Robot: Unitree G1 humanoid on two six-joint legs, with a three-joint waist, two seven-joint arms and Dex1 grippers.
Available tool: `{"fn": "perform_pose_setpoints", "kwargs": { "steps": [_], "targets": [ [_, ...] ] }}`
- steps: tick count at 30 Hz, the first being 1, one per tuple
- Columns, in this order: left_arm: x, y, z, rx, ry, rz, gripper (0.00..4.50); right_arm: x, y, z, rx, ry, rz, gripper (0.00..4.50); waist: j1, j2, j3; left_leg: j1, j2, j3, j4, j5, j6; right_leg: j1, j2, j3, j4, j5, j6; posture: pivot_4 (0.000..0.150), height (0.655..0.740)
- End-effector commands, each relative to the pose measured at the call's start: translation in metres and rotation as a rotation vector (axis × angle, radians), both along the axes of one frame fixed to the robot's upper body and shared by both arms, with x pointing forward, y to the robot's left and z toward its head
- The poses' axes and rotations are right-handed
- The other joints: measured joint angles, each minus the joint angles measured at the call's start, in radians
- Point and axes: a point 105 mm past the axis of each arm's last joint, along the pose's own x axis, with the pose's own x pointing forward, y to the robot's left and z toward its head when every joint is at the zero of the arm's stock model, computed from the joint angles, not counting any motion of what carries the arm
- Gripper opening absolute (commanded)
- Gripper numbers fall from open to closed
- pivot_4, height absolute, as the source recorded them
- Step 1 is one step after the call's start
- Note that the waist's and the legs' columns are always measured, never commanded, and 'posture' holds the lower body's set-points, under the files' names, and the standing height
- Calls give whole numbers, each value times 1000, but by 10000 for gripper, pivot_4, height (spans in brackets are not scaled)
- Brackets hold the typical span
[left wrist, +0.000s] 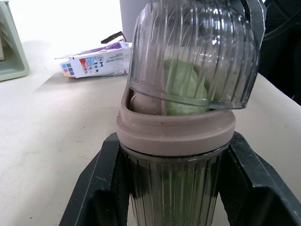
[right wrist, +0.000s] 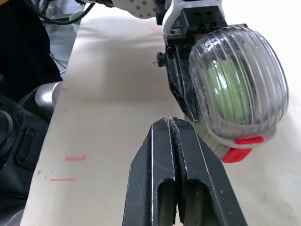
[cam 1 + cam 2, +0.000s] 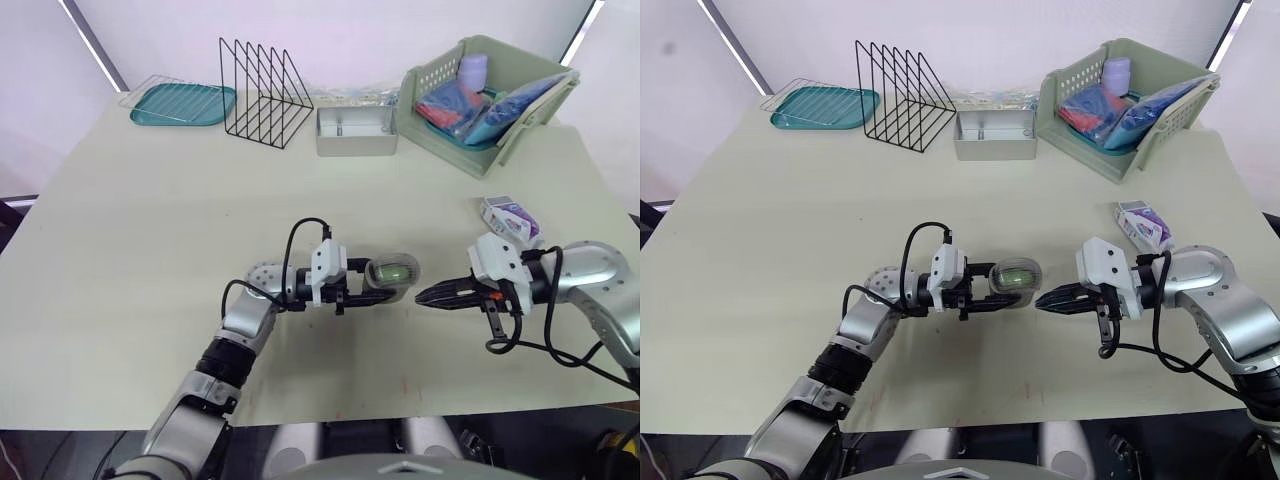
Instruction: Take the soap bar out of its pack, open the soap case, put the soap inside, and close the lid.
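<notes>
The soap case (image 3: 393, 273) is a clear ribbed box with a taupe rim, and the green soap bar (image 1: 184, 87) lies inside it. Its lid (image 1: 197, 52) stands slightly ajar over the rim in the left wrist view. My left gripper (image 3: 372, 294) is shut on the case's lower half, holding it just above the table near the front middle. My right gripper (image 3: 428, 297) is shut with nothing in it, its tips a short way to the right of the case, by the red latch (image 2: 248, 140). The empty purple and white soap pack (image 3: 509, 217) lies on the table at the right.
Along the back edge stand a teal tray with a wire rack (image 3: 183, 103), a black wire file holder (image 3: 266, 78), a grey metal box (image 3: 356, 132) and a green basket (image 3: 478, 100) of packets. Cream table (image 3: 150, 230) around my grippers is bare.
</notes>
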Motion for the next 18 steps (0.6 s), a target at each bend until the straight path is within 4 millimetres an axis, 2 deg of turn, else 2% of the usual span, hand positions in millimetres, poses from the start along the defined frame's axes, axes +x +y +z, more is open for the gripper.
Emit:
{"fn": "perform_pose_setpoints", "kwargs": {
  "steps": [1, 18],
  "targets": [
    [3, 8, -7, 32, 11, 38, 18910, 2, 3, 10, 21, -44, 13, 338, 0, 0, 0, 0, 0, 0, 0, 0, 0, 0, 0, 0, 0, 0, 0, 1500, 7400],
    [3, 8, -7, 33, 10, 42, 18910, 5, 6, 15, 24, -59, 31, 338, 0, 0, 0, 0, 0, 0, 0, 0, 0, 0, 0, 0, 0, 0, 0, 1500, 7400]
  ]
}}
